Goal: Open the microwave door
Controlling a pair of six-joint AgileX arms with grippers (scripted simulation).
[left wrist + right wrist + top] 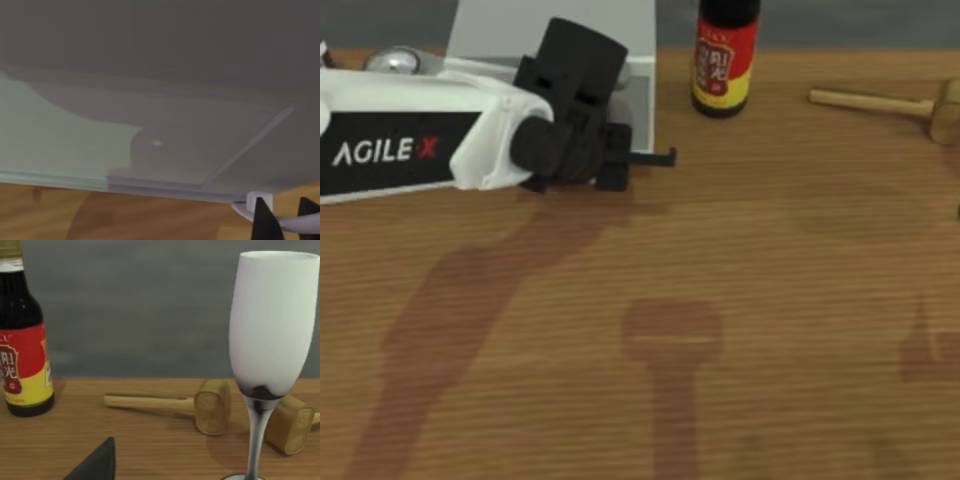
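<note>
— Left gripper point(650, 158), how wide?
— Narrowly parted, fingers point(263, 220) straddling the microwave door point(150, 130) edge (white handle strip between them).
— Beyond it?
— Microwave point(555, 30) directly behind; sauce bottle point(725, 55) farther right. Right arm's unseen.

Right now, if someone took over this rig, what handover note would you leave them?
Left gripper: close against the microwave door, at the top view's upper left.
Right gripper: parked outside the top view, facing the sauce bottle and a wine glass.
Microwave: at the table's far edge; the door is not visibly swung out.
Done: approach to the door.
Left: pull the door open.
</note>
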